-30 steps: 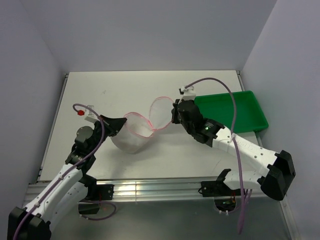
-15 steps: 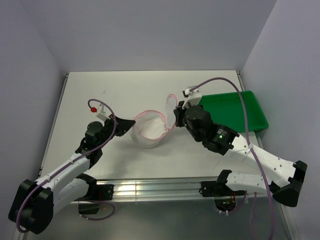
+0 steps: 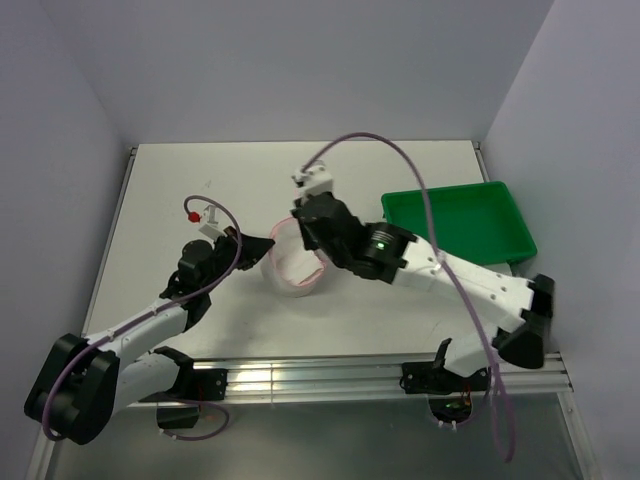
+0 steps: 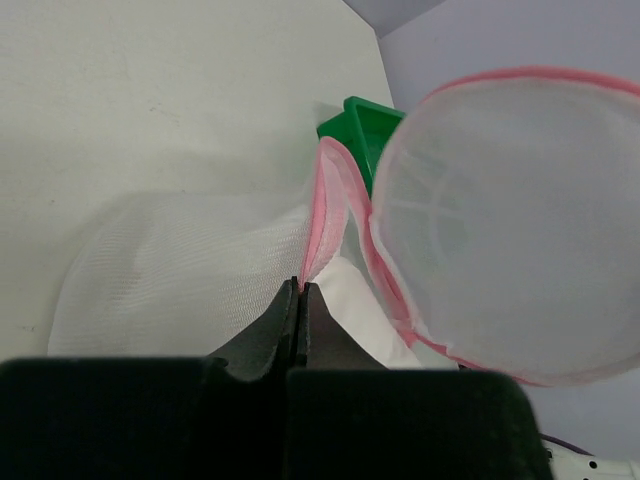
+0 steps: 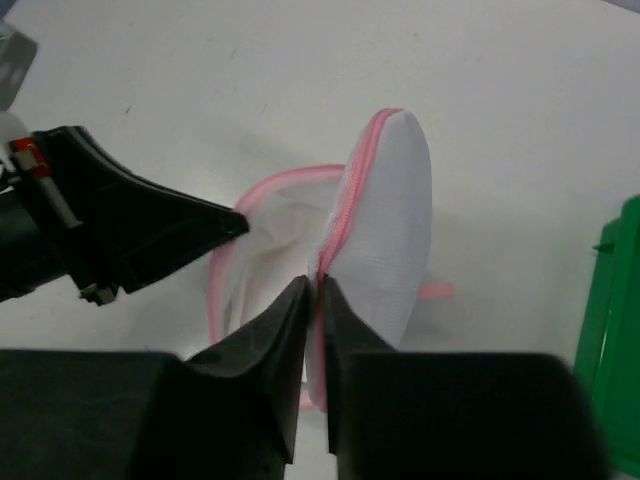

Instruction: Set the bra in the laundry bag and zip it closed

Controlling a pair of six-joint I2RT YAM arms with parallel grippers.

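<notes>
We work over the white table (image 3: pixel 200 190), with the green tray (image 3: pixel 460 222) well off to the right of both sets of jaws. Between the jaws sits the mesh bag (image 3: pixel 292 272), mouth open.

The left gripper (image 4: pixel 301 290) is pinched tight on the bag's pink rim (image 4: pixel 325 200), and the body of the bag spreads out ahead of it and to its left. The round lid (image 4: pixel 500 220) stands up just right of those jaws. The right gripper (image 5: pixel 318 287) is opening around the lid's pink edge, with the open mouth just left of its fingertips.

We see no bra lying loose on the table. Pale fabric (image 4: pixel 352 292) shows in the mouth just beyond the left jaws. We judge that this is the bra, already inside, though we cannot be sure.

The mesh looks light, limp and a little slick, so we expect it to sag and fold wherever it goes unsupported. The stitched rim tape is the firmest place to hold, and the left gripper grips there. A small pink tab (image 5: pixel 437 291) pokes out to the right of the right jaws. We cannot tell whether it is the zip pull. If it is, we would grip it there while the left gripper holds the rim taut.
</notes>
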